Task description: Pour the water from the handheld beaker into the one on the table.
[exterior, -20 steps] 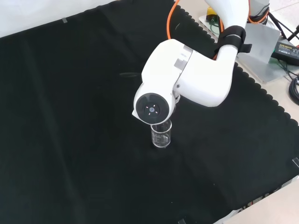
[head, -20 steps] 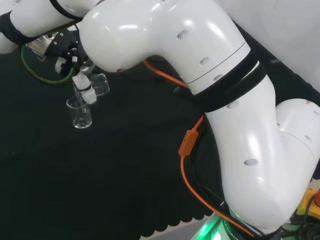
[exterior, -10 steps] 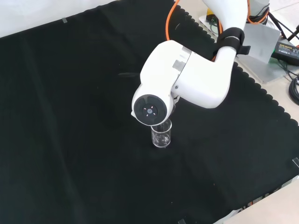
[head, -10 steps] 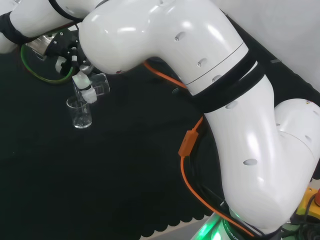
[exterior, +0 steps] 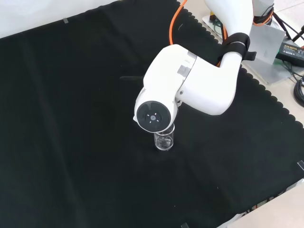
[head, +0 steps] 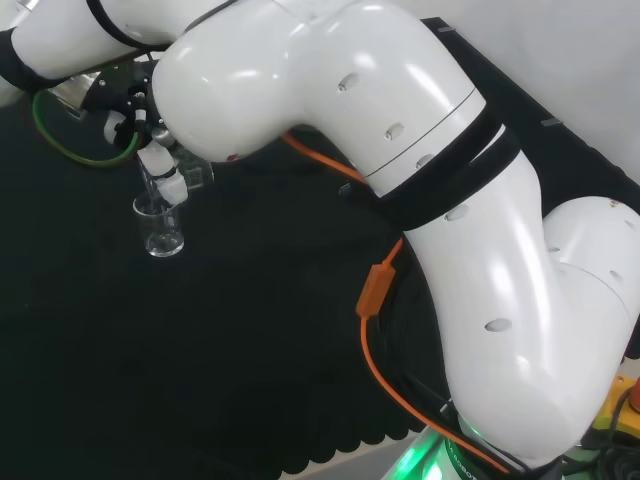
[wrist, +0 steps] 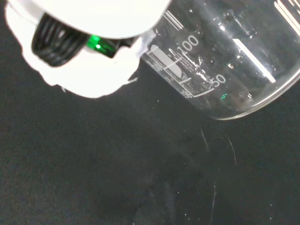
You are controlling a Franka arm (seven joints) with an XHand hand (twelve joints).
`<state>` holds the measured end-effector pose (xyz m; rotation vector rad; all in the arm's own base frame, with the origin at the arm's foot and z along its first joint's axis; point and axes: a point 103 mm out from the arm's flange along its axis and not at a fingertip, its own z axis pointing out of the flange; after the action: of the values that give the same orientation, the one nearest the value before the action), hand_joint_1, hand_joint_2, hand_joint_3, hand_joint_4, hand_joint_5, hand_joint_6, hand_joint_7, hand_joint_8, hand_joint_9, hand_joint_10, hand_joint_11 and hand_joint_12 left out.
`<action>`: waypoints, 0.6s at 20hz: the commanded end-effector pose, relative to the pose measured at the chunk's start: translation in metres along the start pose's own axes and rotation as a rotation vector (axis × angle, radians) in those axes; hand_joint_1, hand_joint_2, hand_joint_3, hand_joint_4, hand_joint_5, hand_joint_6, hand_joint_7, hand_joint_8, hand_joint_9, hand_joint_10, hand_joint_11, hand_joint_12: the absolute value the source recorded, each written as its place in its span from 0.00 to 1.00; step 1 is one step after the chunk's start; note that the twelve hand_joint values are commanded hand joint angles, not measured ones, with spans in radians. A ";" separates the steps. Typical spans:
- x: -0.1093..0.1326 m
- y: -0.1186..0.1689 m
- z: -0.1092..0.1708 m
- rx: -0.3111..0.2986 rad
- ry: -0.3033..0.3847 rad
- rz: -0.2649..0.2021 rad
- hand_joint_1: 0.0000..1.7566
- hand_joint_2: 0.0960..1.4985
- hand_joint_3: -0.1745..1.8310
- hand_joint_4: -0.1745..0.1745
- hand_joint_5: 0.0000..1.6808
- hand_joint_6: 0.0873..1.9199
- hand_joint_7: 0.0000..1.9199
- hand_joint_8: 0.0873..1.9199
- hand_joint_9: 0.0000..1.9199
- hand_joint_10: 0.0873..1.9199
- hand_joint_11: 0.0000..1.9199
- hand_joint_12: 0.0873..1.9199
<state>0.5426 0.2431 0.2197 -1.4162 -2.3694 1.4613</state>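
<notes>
In the head view my hand (head: 150, 152) hangs just above the clear table beaker (head: 160, 228), which stands upright on the black cloth. My fingers (head: 166, 180) are curled round the handheld beaker (head: 197, 174), which lies tilted and half hidden behind the arm's white link. The wrist view shows that handheld beaker (wrist: 225, 56) close up and tipped over, with printed marks and drops on its glass, beside a white part of the hand (wrist: 84, 70). In the front view the table beaker (exterior: 164, 140) stands right below the link's round grey cap (exterior: 153, 117). Whether either beaker holds water I cannot tell.
A green cable loop (head: 70, 140) hangs beside the hand in the head view. An orange cable (head: 372, 300) runs along the arm. Grey and black boxes (exterior: 273, 40) sit beyond the cloth's scalloped edge at the front view's upper right.
The arm's big link has barely moved in the head view. The hand has shifted slightly. The table beaker has not moved.
</notes>
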 end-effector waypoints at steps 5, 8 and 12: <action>0.003 0.002 0.002 0.015 -0.006 -0.010 0.74 0.37 0.49 0.00 0.69 0.44 0.64 0.42 0.79 0.38 0.63 0.40; 0.002 0.002 0.003 0.012 -0.003 -0.012 0.74 0.37 0.49 0.00 0.69 0.44 0.64 0.42 0.79 0.38 0.63 0.40; 0.002 0.002 0.002 0.012 -0.002 -0.011 0.74 0.37 0.49 0.00 0.69 0.44 0.64 0.42 0.79 0.38 0.63 0.40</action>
<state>0.5421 0.2434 0.2155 -1.3958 -2.3619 1.4739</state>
